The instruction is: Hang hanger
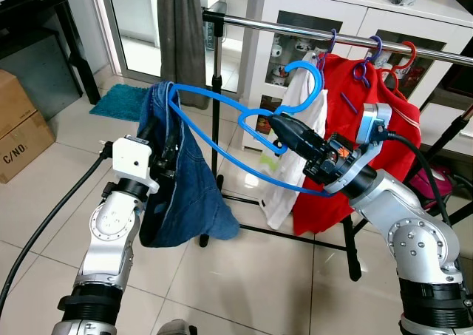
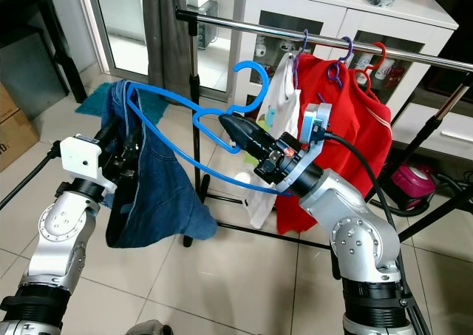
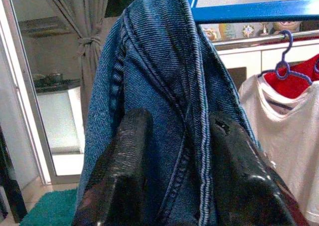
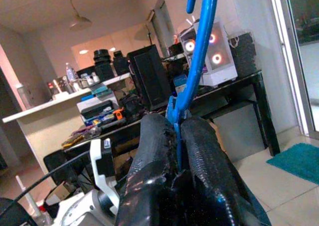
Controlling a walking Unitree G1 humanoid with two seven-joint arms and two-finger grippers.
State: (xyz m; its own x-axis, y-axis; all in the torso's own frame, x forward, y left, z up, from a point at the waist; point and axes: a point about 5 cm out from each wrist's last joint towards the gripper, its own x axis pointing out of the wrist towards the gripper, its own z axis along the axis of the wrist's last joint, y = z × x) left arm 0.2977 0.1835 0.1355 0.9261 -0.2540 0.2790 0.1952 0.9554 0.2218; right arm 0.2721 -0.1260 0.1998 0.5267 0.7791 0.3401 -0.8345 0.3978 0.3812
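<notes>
Hanger: we see the blue hanger (image 1: 222, 139) held in mid-air in front of the clothes rail (image 1: 310, 33), a denim garment (image 1: 181, 180) draped over its left end.
Right gripper: our right gripper (image 1: 279, 125) has its fingers pinched tight on the hanger's neck, just below the hook; the right wrist view shows the blue stem squeezed between the two pads.
Left gripper: our left gripper (image 3: 174, 161) has its fingers partly spread around a fold of the denim, gripping the cloth at the hanger's far end.
Hook to rail: the hook (image 1: 307, 76) sits above the right fingertips, below the rail and nearer us than it, its tip curling down on the side towards the denim.
Long axis: the hanger runs roughly along the rail, from left gripper to right.
Nearer arm: we judge the right arm leads, holding the hook still in front of and below the rail, while the left carries the denim's weight.
</notes>
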